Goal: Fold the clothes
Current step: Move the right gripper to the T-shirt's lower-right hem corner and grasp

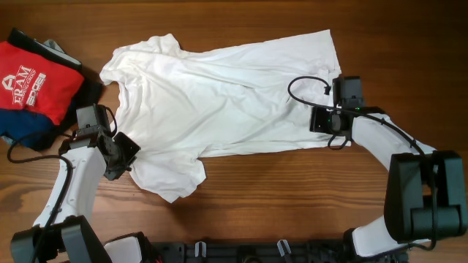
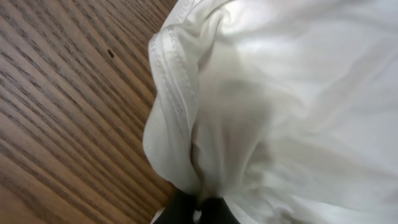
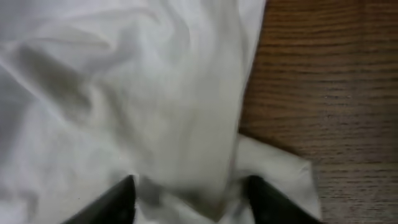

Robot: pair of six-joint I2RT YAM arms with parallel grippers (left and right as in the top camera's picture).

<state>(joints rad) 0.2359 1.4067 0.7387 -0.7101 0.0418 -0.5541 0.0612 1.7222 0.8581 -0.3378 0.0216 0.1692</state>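
The white shirt [image 1: 219,95] lies spread across the wooden table with its plain side up; no black print or label shows. My left gripper [image 1: 126,151] is at the shirt's front-left sleeve. In the left wrist view it [image 2: 200,214] is shut on a bunched fold of the white fabric [image 2: 280,112]. My right gripper [image 1: 323,120] is over the shirt's right hem edge. In the right wrist view its fingers [image 3: 193,199] are spread wide with the white fabric [image 3: 124,93] between them, not pinched.
A red folded garment with a white logo [image 1: 33,80] lies at the far left on a navy garment [image 1: 22,131]. Bare wooden table [image 1: 278,197] shows in front of the shirt and to its right [image 3: 336,93].
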